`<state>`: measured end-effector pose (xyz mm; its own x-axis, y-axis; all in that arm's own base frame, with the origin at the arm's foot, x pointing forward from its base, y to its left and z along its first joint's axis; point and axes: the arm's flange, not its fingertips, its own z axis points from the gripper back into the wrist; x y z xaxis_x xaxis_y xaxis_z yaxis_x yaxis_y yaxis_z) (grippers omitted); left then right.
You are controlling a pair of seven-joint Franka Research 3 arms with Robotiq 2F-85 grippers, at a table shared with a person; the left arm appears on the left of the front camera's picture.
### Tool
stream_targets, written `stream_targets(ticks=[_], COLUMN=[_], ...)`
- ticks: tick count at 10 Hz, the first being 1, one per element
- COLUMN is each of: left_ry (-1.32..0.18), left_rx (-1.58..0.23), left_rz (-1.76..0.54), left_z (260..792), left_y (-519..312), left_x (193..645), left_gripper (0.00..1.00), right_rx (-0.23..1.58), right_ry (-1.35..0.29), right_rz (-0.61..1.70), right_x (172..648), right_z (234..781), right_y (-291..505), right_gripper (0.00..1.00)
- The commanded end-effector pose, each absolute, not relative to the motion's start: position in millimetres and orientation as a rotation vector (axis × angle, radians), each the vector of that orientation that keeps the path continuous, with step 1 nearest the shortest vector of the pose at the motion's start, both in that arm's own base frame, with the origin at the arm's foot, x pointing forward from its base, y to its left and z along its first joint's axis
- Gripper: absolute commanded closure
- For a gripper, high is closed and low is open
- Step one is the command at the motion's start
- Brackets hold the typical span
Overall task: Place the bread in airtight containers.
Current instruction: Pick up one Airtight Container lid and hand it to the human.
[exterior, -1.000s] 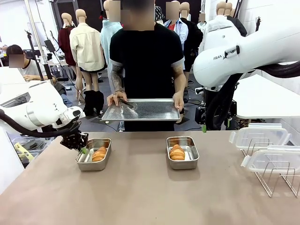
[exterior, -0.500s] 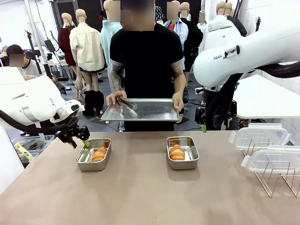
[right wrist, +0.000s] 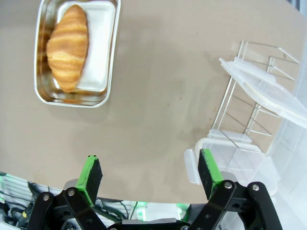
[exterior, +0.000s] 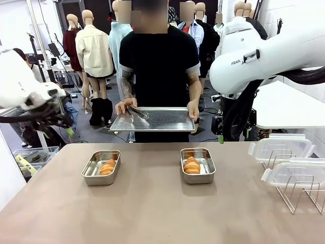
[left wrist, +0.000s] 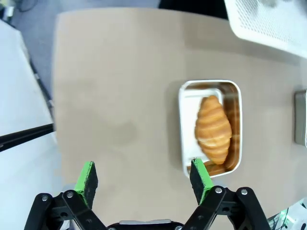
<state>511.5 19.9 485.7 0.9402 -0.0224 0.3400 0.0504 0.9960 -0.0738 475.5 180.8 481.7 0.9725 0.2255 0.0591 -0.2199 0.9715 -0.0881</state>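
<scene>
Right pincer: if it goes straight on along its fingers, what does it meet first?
Probably bare table, between the tin holding a croissant and the wire rack; the open right pincer lines up with neither, though depth is unclear.

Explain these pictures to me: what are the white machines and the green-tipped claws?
The white machines are robot arms. One picture looks across the table from between them; the other two come from cameras on their wrists. The left gripper and right gripper are open, holding nothing. On the table, two steel tins each hold a croissant; clear lids rest on a wire rack. A person holds a steel tray.
</scene>
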Motion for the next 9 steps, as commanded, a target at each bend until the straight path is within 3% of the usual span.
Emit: stream_targets(ticks=[1, 3, 6, 9], left_ry=[-0.348, -0.369, -0.317, -0.369], left_rx=[0.001, -0.017, -0.021, -0.023], left_rz=[0.023, 0.032, -0.002, 0.041], left_z=[510, 527, 510, 525], left_y=[44, 78, 79, 87], left_x=[506, 500, 515, 497], left_gripper=[0.0, 0.0, 0.0, 0.0], right_rx=[-0.076, -0.076, -0.076, -0.076], right_ry=[-0.068, -0.068, -0.068, -0.068], right_rz=[0.22, 0.22, 0.22, 0.22], right_x=[477, 477, 477, 477], right_z=[482, 482, 482, 482], right_y=[182, 182, 182, 182], right_gripper=[0.0, 0.0, 0.0, 0.0])
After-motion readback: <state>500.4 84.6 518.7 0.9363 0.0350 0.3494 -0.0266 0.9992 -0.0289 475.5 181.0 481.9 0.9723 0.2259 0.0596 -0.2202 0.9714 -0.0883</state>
